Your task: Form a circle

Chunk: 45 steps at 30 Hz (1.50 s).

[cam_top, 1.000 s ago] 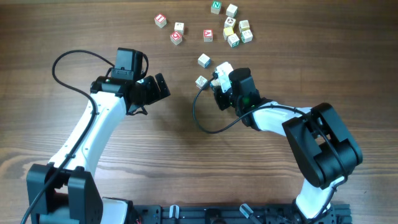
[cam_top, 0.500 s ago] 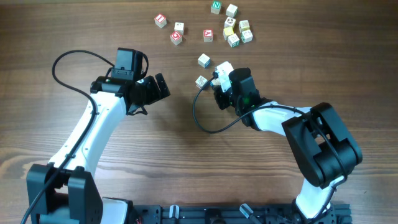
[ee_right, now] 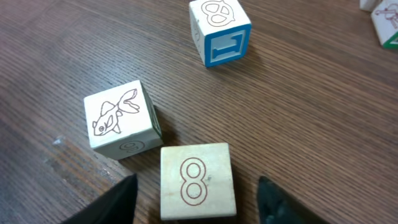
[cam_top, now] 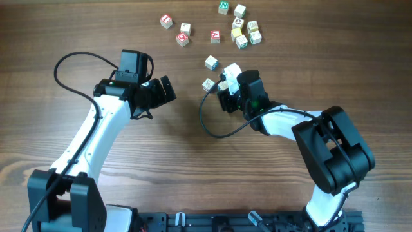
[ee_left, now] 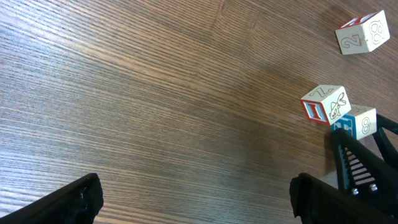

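No circle of cubes shows. Small wooden letter cubes lie scattered at the table's far side (cam_top: 241, 41). Three more sit by my right gripper (cam_top: 223, 87): a blue-edged cube (ee_right: 219, 31), a cube with a fish drawing (ee_right: 121, 118), and a pale cube marked 8 (ee_right: 197, 180). The 8 cube rests on the table between the fingers of my right gripper (ee_right: 197, 190), which is open with a gap on each side. My left gripper (cam_top: 168, 90) hovers to their left, open wide and empty (ee_left: 196, 193).
Red-lettered cubes (cam_top: 183, 39) lie at the far middle and a green-lettered one (cam_top: 223, 7) near the far edge. A black cable (cam_top: 206, 122) loops above the table by the right arm. The left wrist view shows a red-edged cube (ee_left: 325, 102) and a farther one (ee_left: 362, 34).
My right gripper's jaws have spread apart around the 8 cube, which stays on the table. Neither arm has shifted.
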Available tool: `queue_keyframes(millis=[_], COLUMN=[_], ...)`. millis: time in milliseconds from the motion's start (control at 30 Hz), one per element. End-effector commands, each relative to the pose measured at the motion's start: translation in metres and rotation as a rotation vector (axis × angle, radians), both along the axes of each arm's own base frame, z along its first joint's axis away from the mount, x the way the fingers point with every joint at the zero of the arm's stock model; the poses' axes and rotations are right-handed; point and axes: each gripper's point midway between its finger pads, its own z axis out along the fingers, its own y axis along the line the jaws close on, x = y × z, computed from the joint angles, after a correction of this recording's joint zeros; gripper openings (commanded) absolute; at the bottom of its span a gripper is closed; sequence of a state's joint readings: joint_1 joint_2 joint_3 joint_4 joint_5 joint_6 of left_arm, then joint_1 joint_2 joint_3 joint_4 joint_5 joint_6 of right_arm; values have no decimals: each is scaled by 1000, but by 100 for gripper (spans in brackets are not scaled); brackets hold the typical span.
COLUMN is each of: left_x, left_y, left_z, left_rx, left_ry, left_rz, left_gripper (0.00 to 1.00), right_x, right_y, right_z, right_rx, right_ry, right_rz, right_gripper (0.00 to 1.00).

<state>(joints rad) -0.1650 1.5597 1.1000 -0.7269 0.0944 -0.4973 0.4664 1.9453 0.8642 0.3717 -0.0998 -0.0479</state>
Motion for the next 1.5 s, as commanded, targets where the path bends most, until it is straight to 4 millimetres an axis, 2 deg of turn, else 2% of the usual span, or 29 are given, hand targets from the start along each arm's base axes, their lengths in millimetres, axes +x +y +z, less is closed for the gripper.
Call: queue_keyframes(millis=[0,33,133,267,300,333,400,433,467,567,667,733,800,867,1067,1467], left_x=[0,0,0,0,0,0,0,0,0,0,0,0,0,0,0,0], left_y=[4,4,4,4,4,4,4,4,4,4,4,4,4,4,4,4], left_z=[0,0,0,0,0,0,0,0,0,0,0,0,0,0,0,0], left_rx=[16,15,15,16,16,16,15,16,15,16,16,15,16,15,15,16], left_ry=[-4,-3,-3,-4,-4,-4,-3,-4,-3,-4,-4,-3,-4,-3,-3,-4], left_rz=[-8,-8,-8,-8,-8,-8,-8,-8,-8,-8,-8,-8,-8,-8,-8,-8], left_gripper=[100,100,100,100,100,100,100,100,100,100,100,100,100,100,100,100], right_x=[1,1,2,2,0,-1,-3,-2,-1,0,-2,1,5,7,7,2], right_y=[7,7,5,-17,-18,-18,-23,-30,-36,-43,-39,-37,-32,-31,-31,-19], right_z=[8,14,33,50,51,51,48,46,44,41,37,29,9,5,-2,-1], right_rx=[18,24,44,4,-1,-4,-13,-3,16,80,129,136,151,152,151,188], right_ry=[-6,-12,-28,-26,-21,-16,5,23,46,95,132,137,147,147,153,179], right_rz=[12,9,-11,-129,-130,-130,-141,-185,-225,-299,-320,-323,-318,-319,-321,-259], right_gripper=[94,99,100,99,95,79,32,16,4,4,5,4,4,5,4,5])
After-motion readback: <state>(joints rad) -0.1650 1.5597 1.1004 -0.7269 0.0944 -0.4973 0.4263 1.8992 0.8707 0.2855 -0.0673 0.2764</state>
